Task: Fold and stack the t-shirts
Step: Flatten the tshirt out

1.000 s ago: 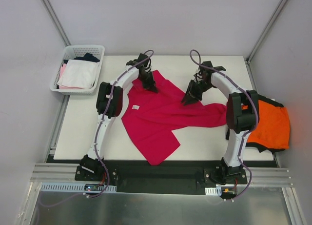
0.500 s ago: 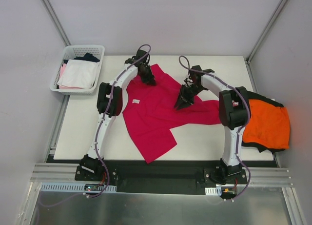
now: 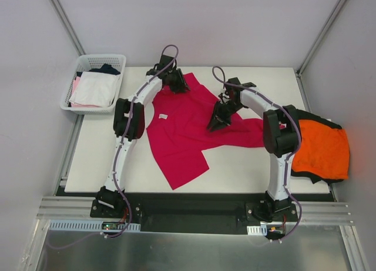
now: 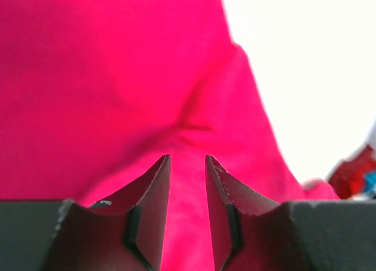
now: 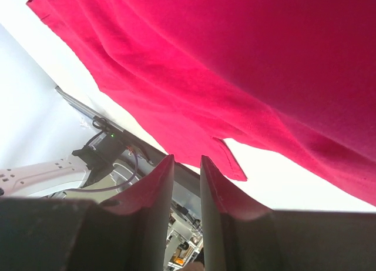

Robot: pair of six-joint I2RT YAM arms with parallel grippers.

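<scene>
1. A plain crimson-magenta cloth t-shirt (image 3: pixel 188 133) lay spread and rumpled across the middle of the white bench (image 3: pixel 100 159). A small white neck label (image 3: pixel 165 116) showed toward its 9 o'clock side.
2. The left claw (image 3: pixel 180 86) sat at the shirt's 11 o'clock corner, low over the cloth.
3. In the left wrist view, the left claw (image 4: pixel 188 159) had its fingers a narrow way apart. Crimson cloth showed through the gap, and nothing was pinched between them.
4. The right claw (image 3: pixel 212 125) pointed down at the shirt, a little to the 2 o'clock side of its middle.
5. In the right wrist view, the right claw (image 5: pixel 187 158) also stood slightly parted. Its gap was clear of cloth, and the shirt's edge lay just beyond the tips.
6. A bright orange t-shirt (image 3: pixel 320 150) lay at the bench's 3 o'clock edge, on top of a black t-shirt (image 3: pixel 301 116) whose edges showed around it.
7. A white mesh basket (image 3: pixel 97 60) holding white and pink garments stood on the bench's 10 o'clock corner.
</scene>
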